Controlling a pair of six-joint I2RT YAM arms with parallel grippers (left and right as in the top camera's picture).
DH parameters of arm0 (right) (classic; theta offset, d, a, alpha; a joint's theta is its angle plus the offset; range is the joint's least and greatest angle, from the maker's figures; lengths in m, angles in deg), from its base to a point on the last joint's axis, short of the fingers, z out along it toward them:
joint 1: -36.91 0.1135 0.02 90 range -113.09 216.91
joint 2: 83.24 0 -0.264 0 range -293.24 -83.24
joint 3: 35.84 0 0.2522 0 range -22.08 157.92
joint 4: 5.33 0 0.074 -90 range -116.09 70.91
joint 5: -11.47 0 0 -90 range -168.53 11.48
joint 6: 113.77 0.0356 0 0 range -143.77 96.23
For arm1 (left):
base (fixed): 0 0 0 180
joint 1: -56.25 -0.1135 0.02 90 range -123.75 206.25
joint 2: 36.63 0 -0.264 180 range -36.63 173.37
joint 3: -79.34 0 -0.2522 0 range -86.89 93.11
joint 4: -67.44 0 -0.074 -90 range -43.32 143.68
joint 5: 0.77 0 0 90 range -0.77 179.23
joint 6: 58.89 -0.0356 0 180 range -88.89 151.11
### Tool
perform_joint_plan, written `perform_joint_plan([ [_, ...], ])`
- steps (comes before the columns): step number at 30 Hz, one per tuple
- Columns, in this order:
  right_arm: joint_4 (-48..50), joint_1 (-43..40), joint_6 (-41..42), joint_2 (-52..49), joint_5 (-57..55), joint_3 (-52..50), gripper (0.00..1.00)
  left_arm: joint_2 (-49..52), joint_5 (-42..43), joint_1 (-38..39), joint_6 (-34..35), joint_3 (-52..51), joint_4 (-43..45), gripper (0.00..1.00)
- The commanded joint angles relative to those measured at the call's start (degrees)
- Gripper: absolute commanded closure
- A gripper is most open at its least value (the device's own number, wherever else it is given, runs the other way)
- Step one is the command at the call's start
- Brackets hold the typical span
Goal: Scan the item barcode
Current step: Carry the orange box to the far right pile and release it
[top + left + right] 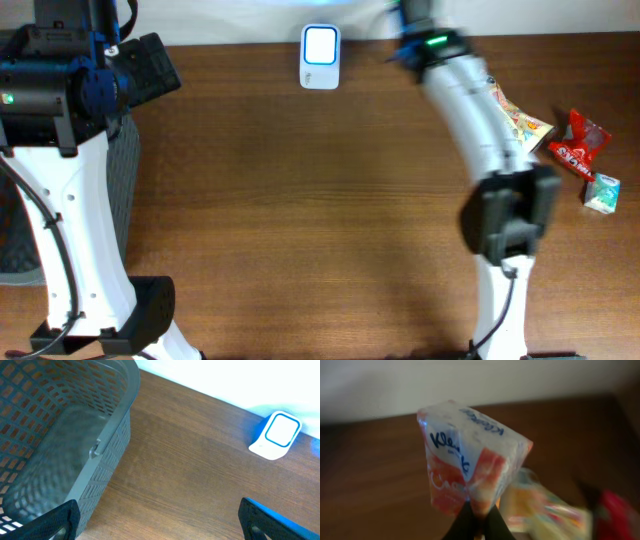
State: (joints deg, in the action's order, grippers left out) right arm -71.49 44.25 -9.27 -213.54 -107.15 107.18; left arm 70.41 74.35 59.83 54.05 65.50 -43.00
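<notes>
Kleenex pack (470,467) pinched at its lower edge by right fingers (464,524), clamped tight, lifted off tabletop (370,485). Opposite arm: left fingers (56,520) spread wide, empty, beside grey basket (117,430). Scanner (320,58) at far tabletop edge.

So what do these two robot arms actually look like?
Both are smooth white tubes joined by chunky black housings. The left arm has blue trim near its top, a small green light and a thin black cable alongside. The right arm carries a green light too. The left gripper has black fingers, one edged in blue; the right gripper has slim dark tips.
</notes>
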Motion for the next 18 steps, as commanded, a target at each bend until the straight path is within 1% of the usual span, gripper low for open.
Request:
perform_joint_plan([
  [1,-9.35,-12.00,11.58,1.20,10.38,-0.20,0.96,-0.02,-0.39,0.00,-0.68,-0.07,-0.02,0.01],
  [3,-13.77,-18.08,11.52,1.14,15.02,-1.18,0.96,-0.02,-0.42,0.00,-0.68,-0.07,-0.02,0.01],
  [6,-15.37,-25.79,11.45,1.14,20.55,-3.76,0.96,-0.02,-0.39,0.00,-0.68,-0.07,-0.02,0.01],
  [8,-15.26,-28.65,11.41,1.14,22.67,-5.18,0.72,-0.02,-0.39,0.00,-0.68,-0.07,-0.02,0.01],
  [9,-15.08,-29.57,11.19,1.14,23.10,-5.86,0.66,-0.02,-0.39,0.00,-0.68,-0.07,-0.02,0.01],
  [10,-15.10,-30.40,11.04,1.14,23.12,-6.32,0.57,-0.02,-0.39,0.00,-0.68,-0.07,-0.02,0.01],
  [11,-15.13,-30.86,11.02,1.14,23.12,-6.49,0.23,-0.02,-0.39,0.00,-0.68,-0.07,-0.02,0.01],
  [12,-15.08,-31.08,9.33,1.14,24.09,-6.49,0.01,-0.04,-0.42,0.00,-0.68,-0.07,-0.02,0.01],
  [14,-15.43,-31.08,6.84,1.36,26.14,-6.47,0.01,-0.02,-0.39,0.00,-0.68,-0.07,-0.02,0.01],
  [18,-17.73,-30.51,6.95,2.89,27.65,-6.47,0.02,-0.02,-0.39,0.00,-0.68,-0.07,-0.02,0.01],
])
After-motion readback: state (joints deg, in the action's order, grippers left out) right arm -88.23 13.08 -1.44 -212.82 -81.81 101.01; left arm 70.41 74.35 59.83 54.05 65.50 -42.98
